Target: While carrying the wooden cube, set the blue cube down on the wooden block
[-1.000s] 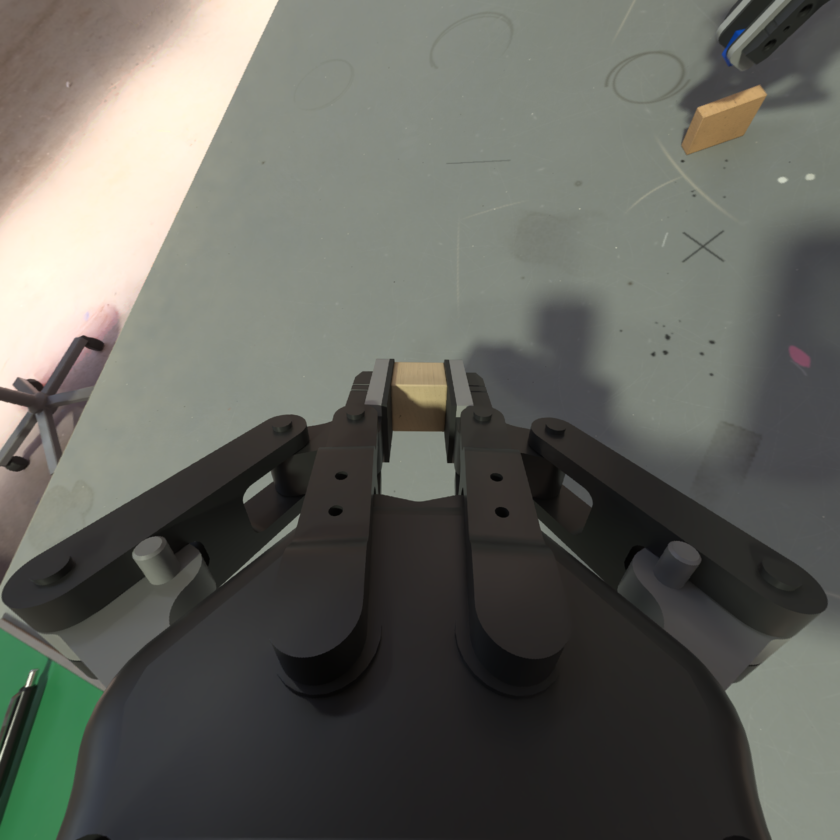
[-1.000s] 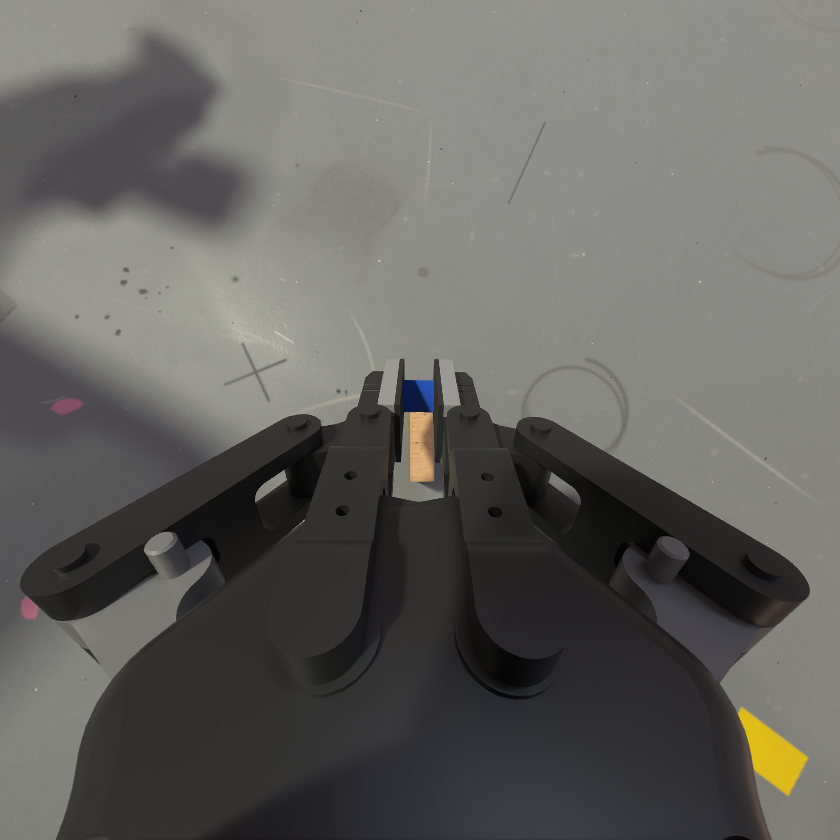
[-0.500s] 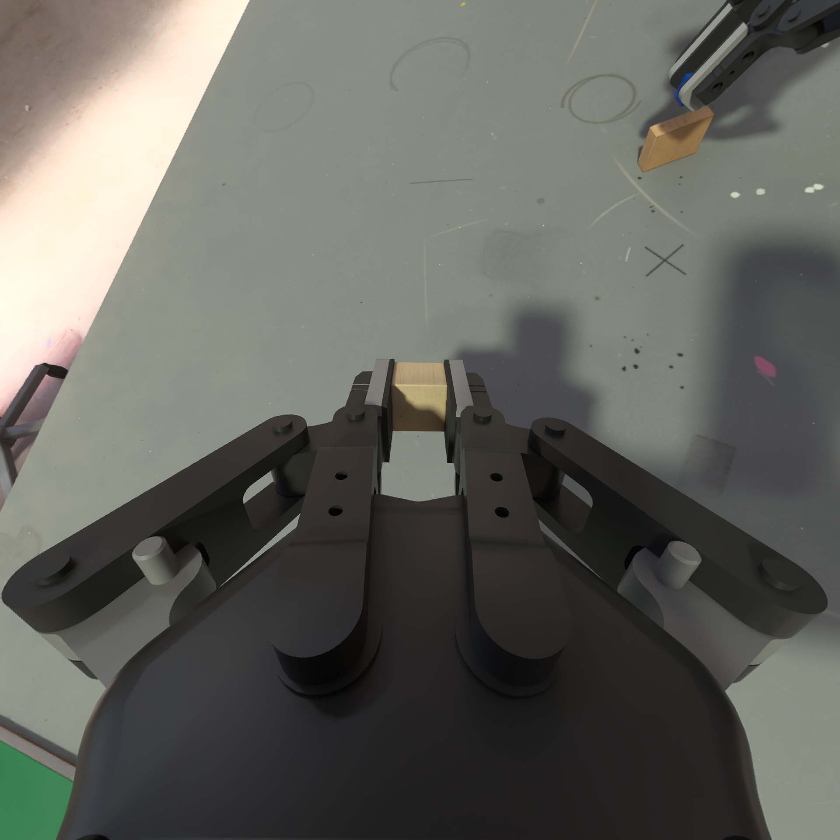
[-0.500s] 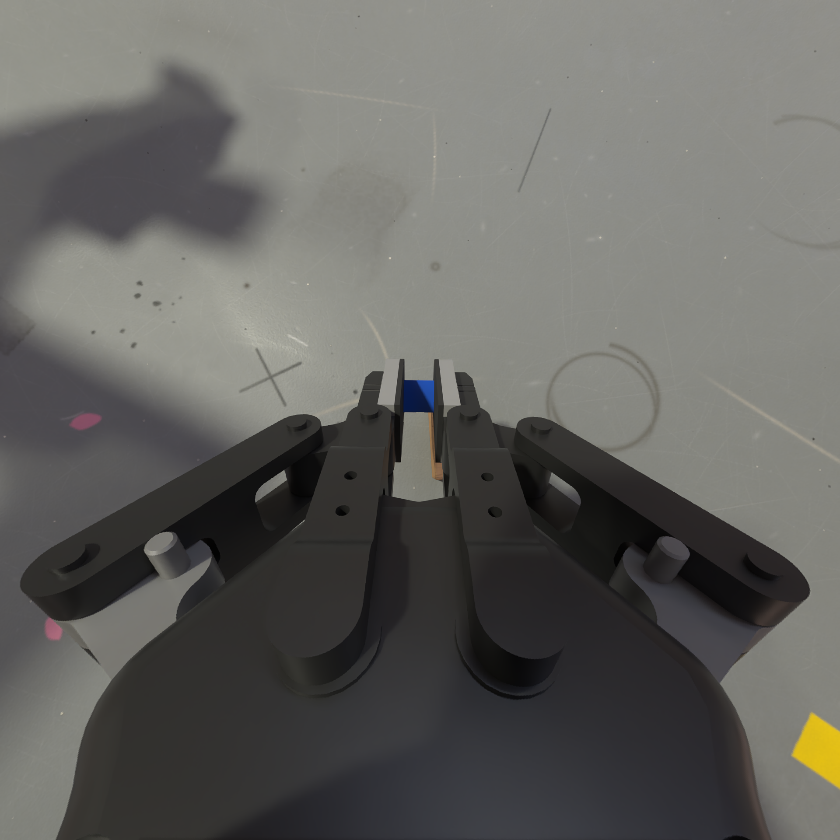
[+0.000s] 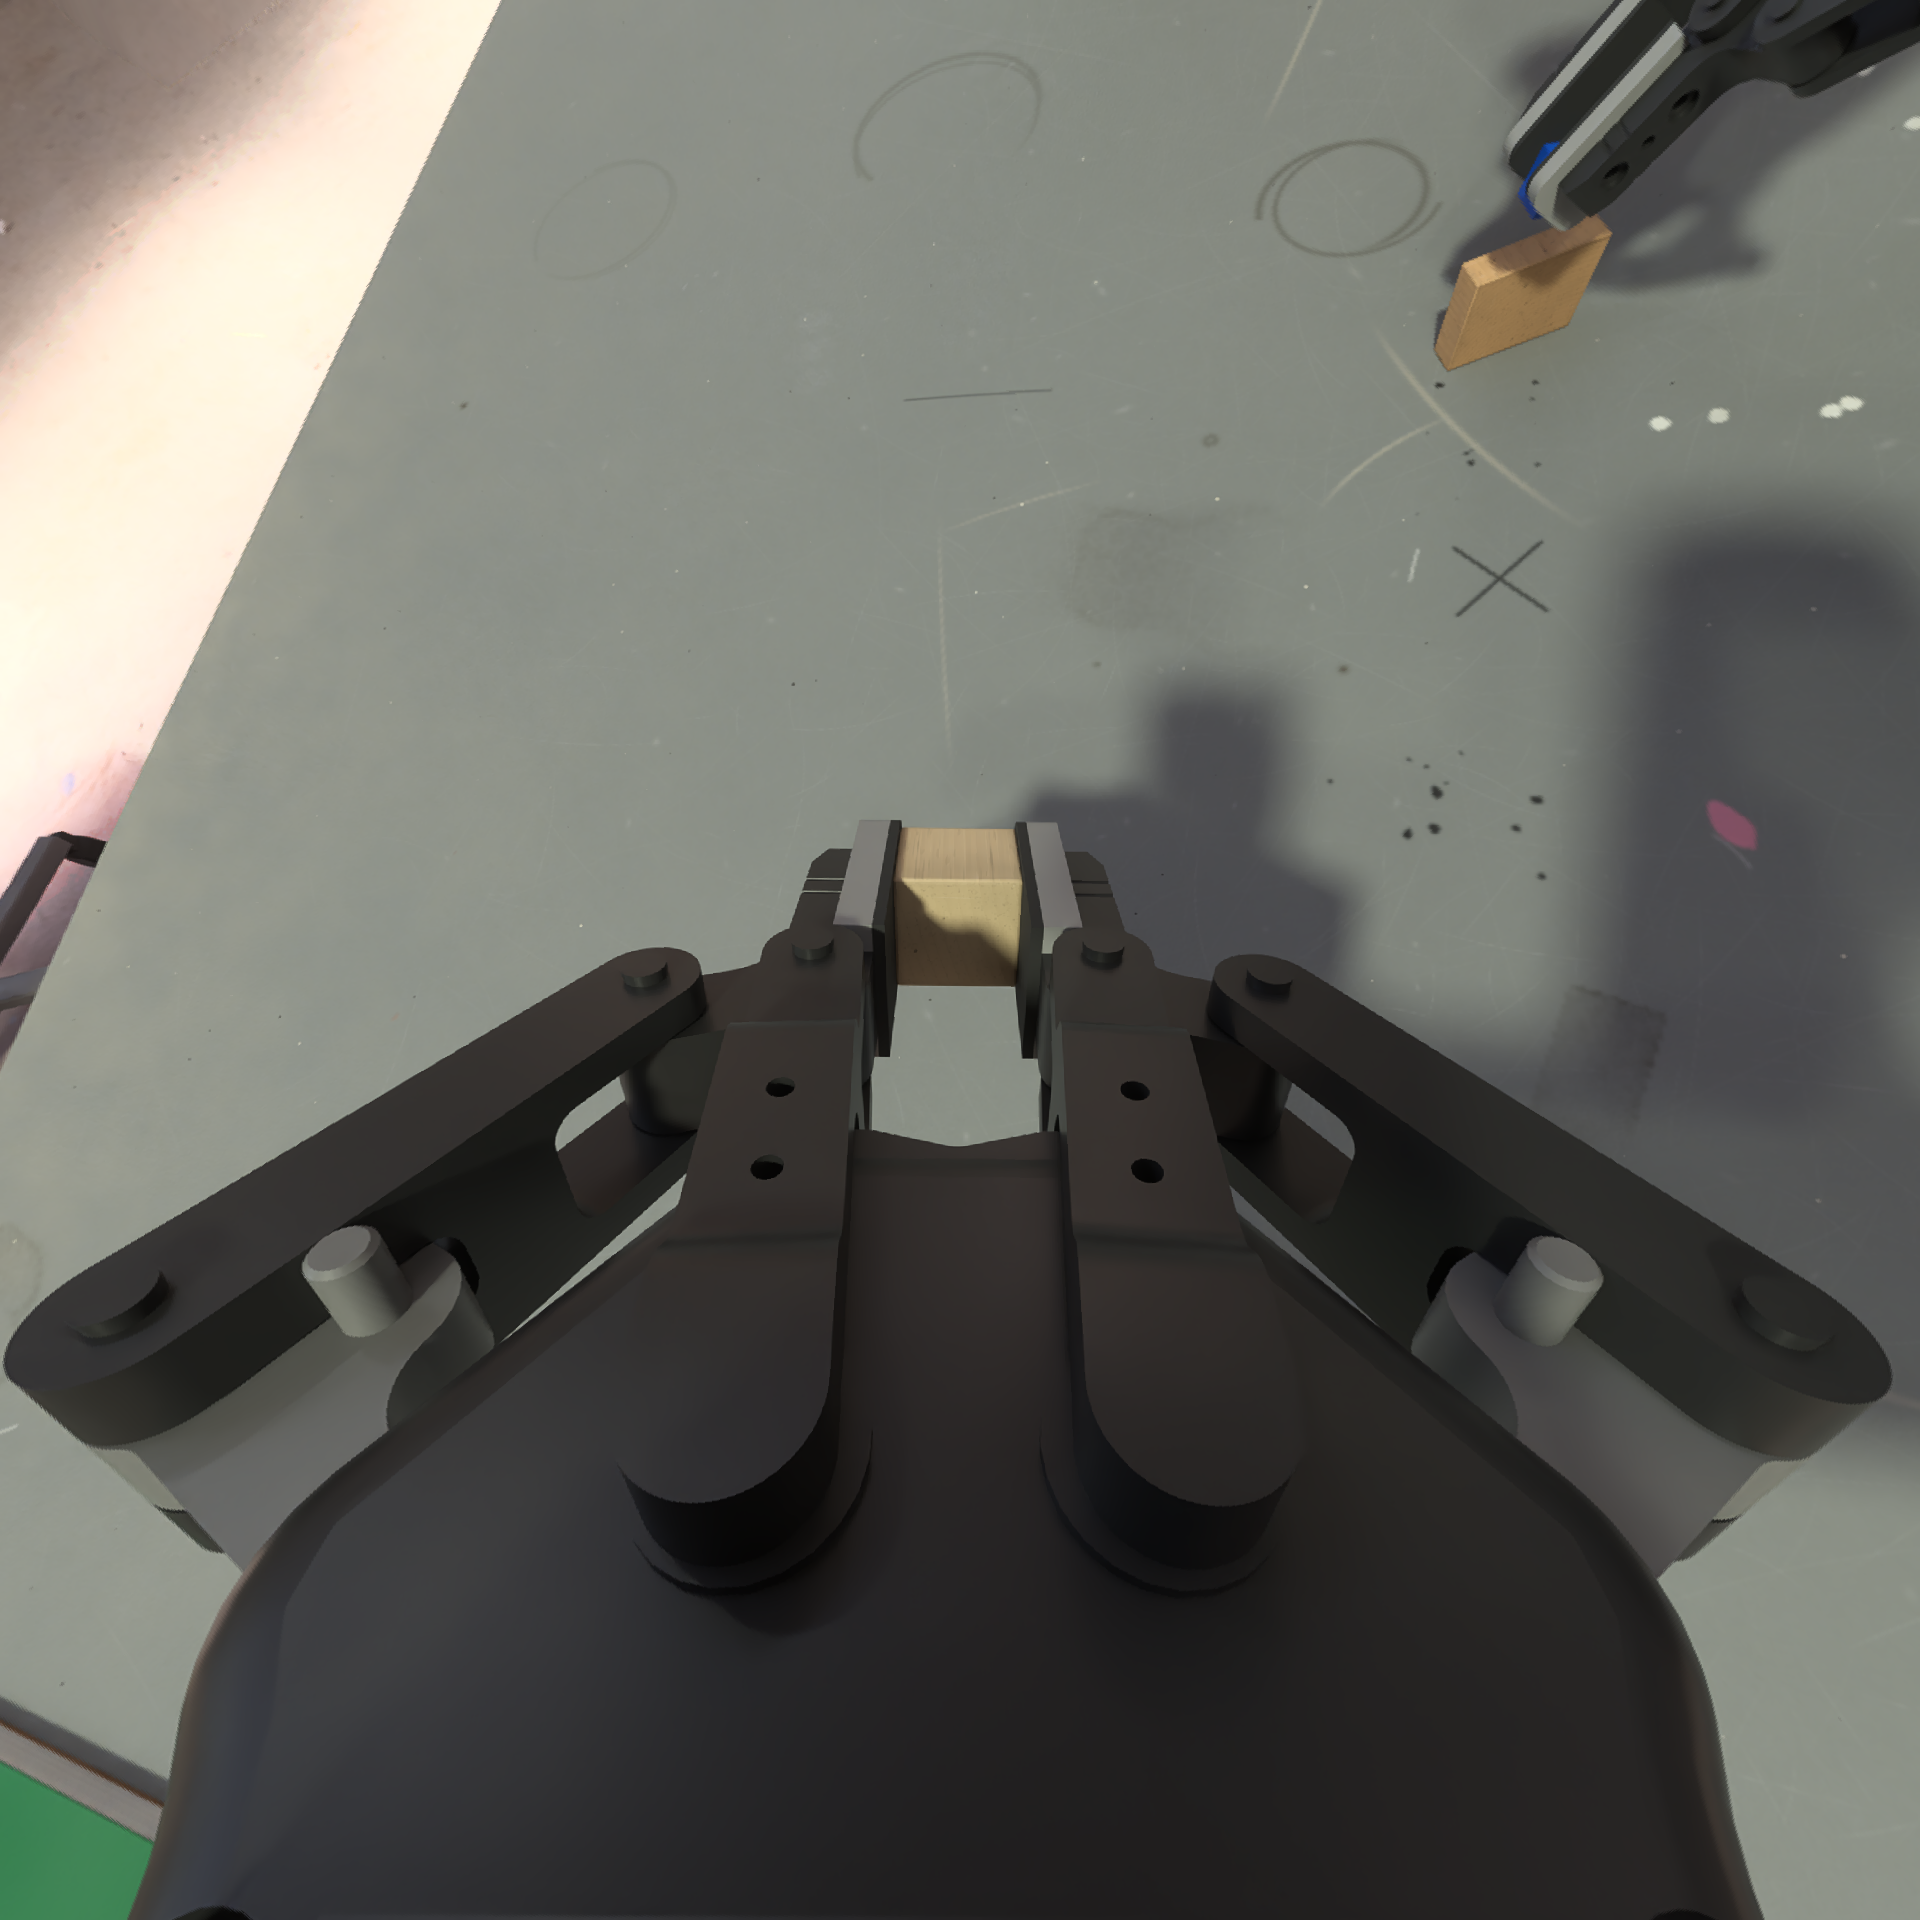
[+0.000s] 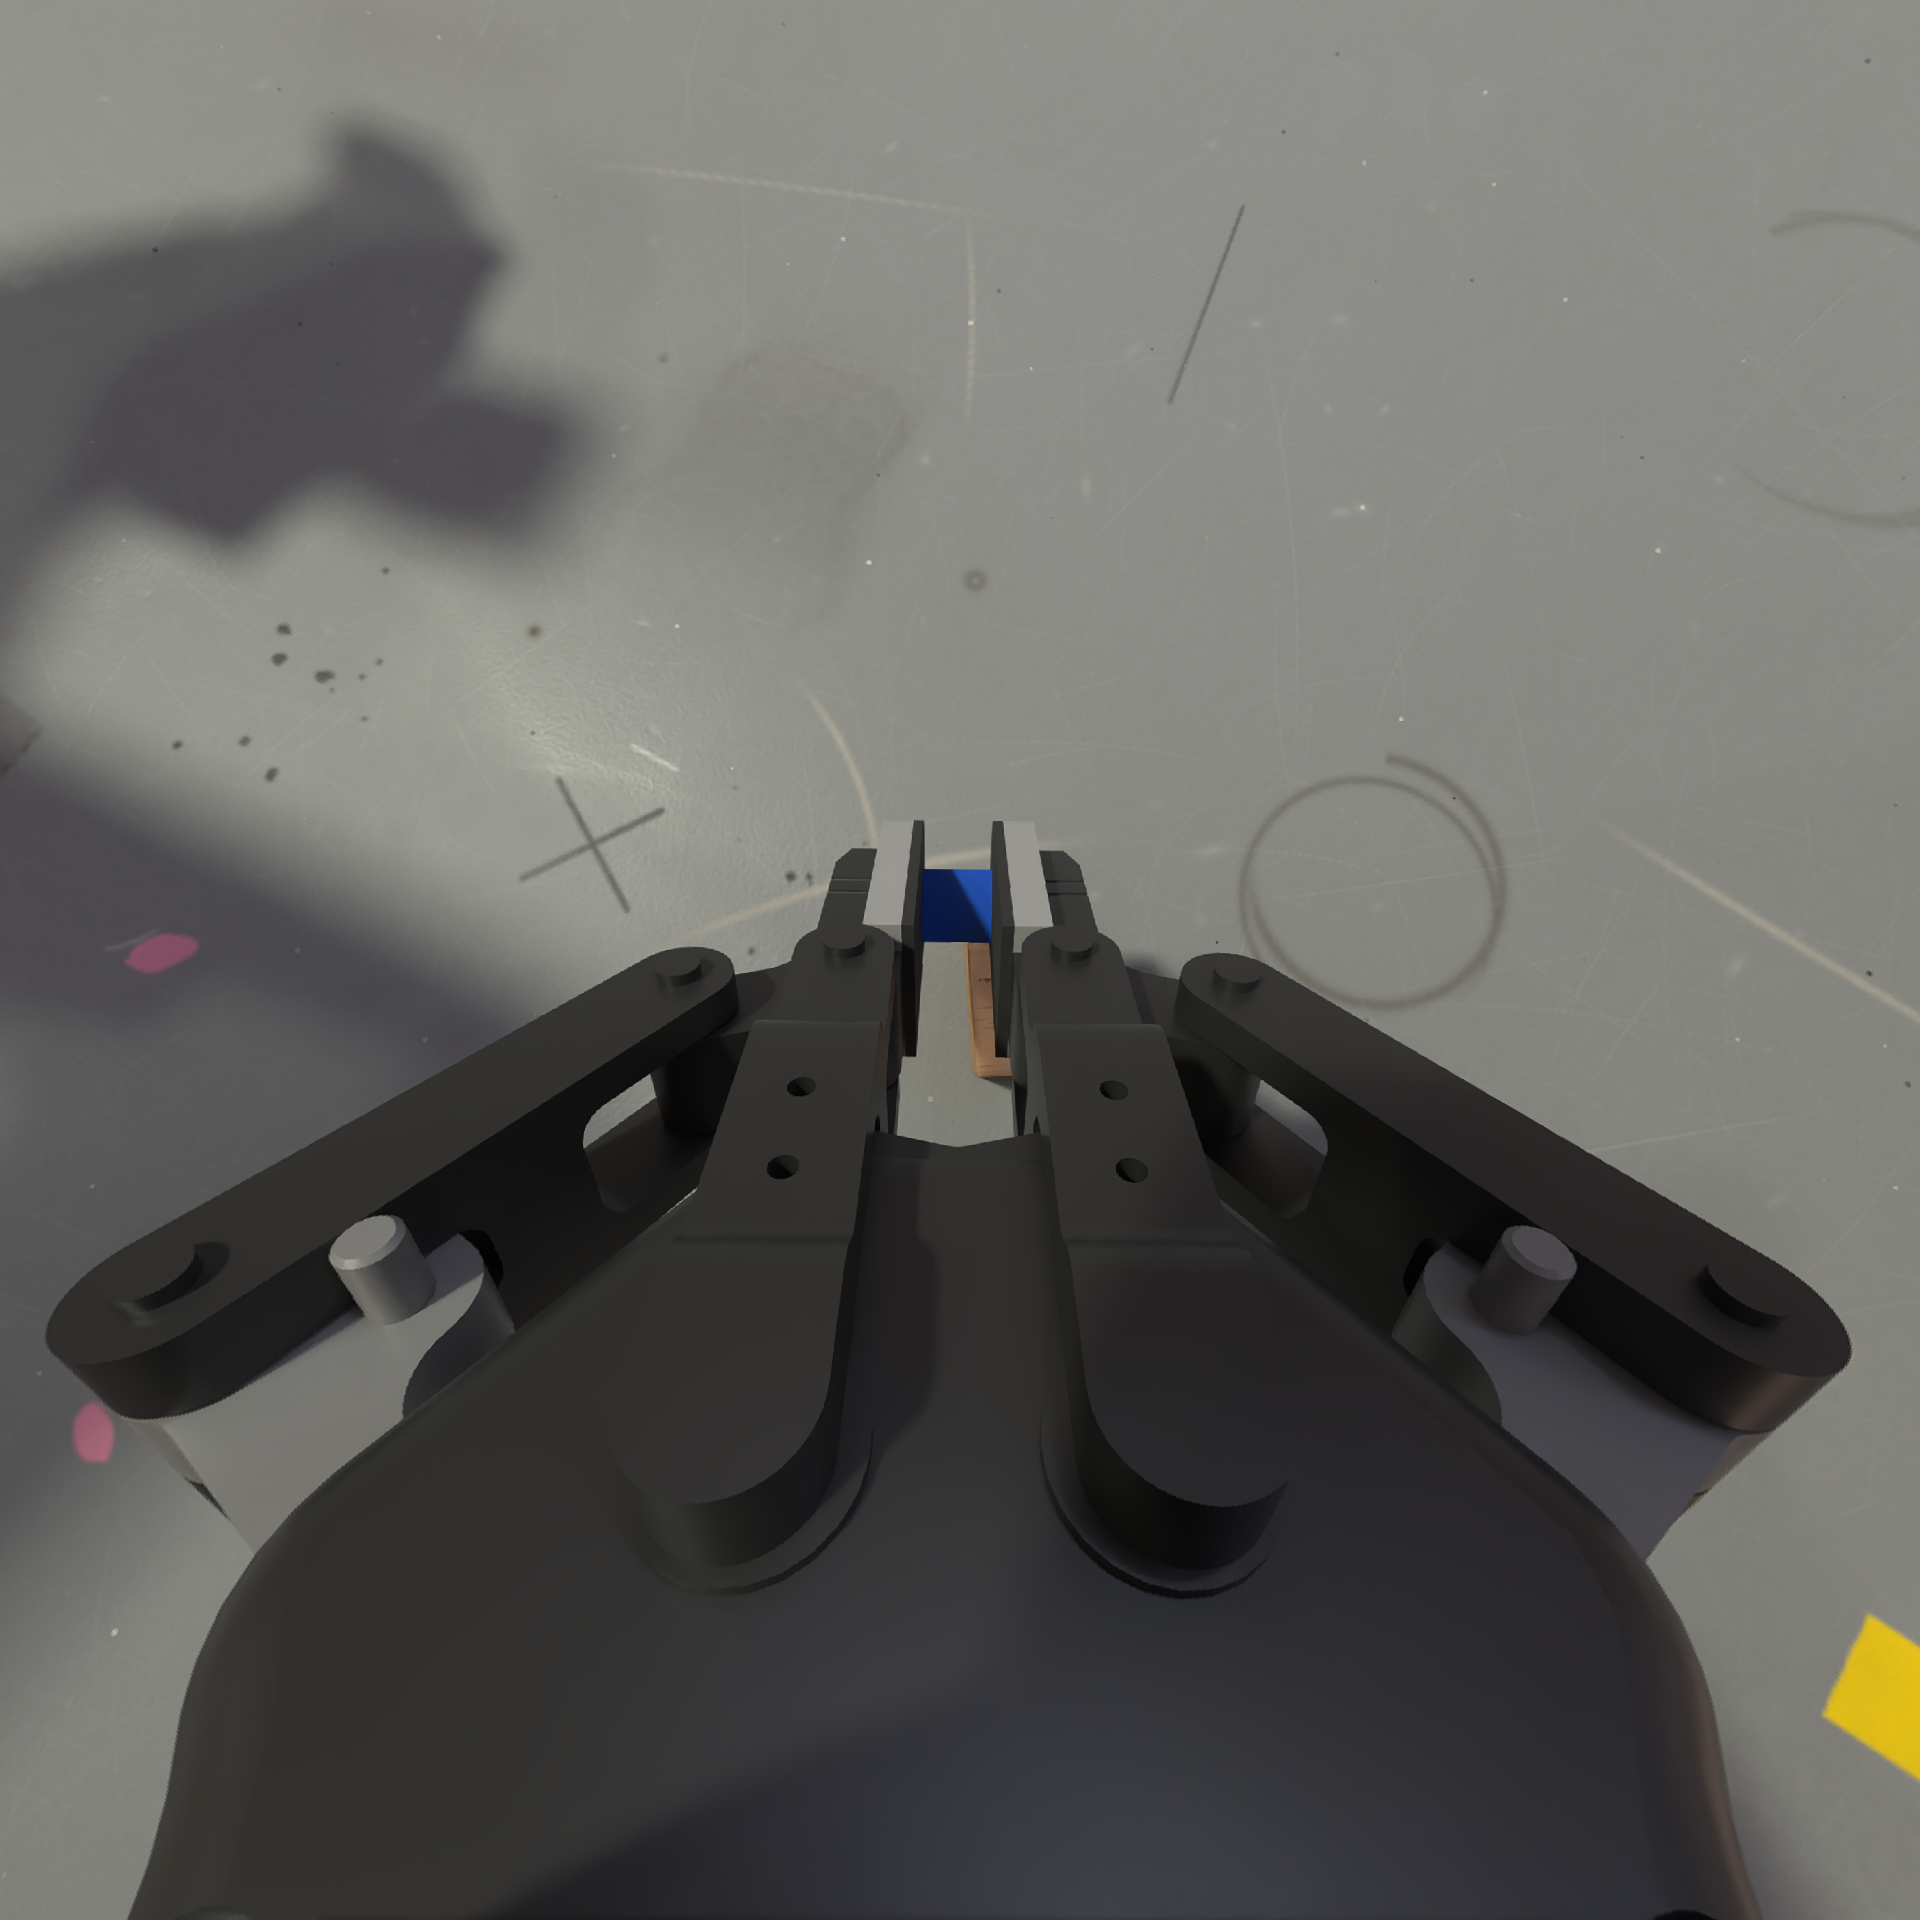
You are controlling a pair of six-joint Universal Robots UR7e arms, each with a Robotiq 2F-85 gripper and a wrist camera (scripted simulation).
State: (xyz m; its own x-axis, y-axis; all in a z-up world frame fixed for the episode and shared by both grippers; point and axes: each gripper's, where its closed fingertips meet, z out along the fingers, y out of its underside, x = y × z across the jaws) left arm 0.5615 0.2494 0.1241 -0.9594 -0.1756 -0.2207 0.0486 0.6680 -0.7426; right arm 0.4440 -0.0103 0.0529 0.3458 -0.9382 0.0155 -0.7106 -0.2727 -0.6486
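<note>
Two grippers, each clamped on a cube, over the grey table [image 5: 644, 582].
Left gripper [image 5: 955, 894] pinches the wooden cube [image 5: 954, 914] between its pads, held above the table, well apart from the wooden block [image 5: 1519, 299]. Right gripper [image 6: 956, 883] is closed narrow on the blue cube [image 6: 956, 900], tips low over the wooden block's near edge; contact with the block unclear.
</note>
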